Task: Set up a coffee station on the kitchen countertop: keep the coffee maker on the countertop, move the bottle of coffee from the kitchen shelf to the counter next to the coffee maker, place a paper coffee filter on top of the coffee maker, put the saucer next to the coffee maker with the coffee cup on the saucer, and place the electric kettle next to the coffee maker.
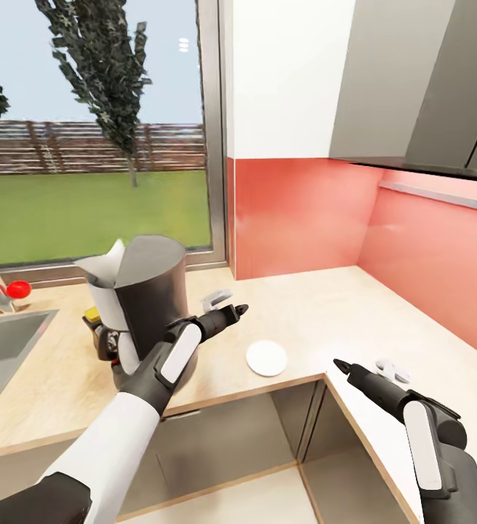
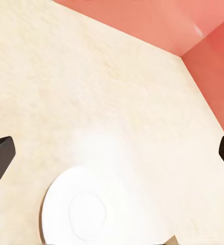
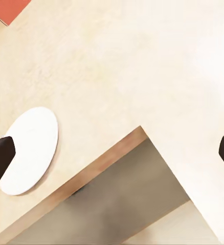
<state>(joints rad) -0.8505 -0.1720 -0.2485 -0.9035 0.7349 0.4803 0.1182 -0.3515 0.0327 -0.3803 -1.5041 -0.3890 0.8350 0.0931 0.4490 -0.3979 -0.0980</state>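
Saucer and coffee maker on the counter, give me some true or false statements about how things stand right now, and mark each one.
1. The saucer lies flat on the countertop with nothing on it. True.
2. A paper filter sits at the top of the coffee maker. True.
3. The left gripper is shut on the saucer. False: its fingers stand wide apart in the left wrist view and the saucer lies free on the counter.
4. The right gripper holds a coffee cup. False: it is open and holds nothing.
5. The saucer touches the red backsplash. False: it lies near the counter's front edge, well clear of the backsplash.
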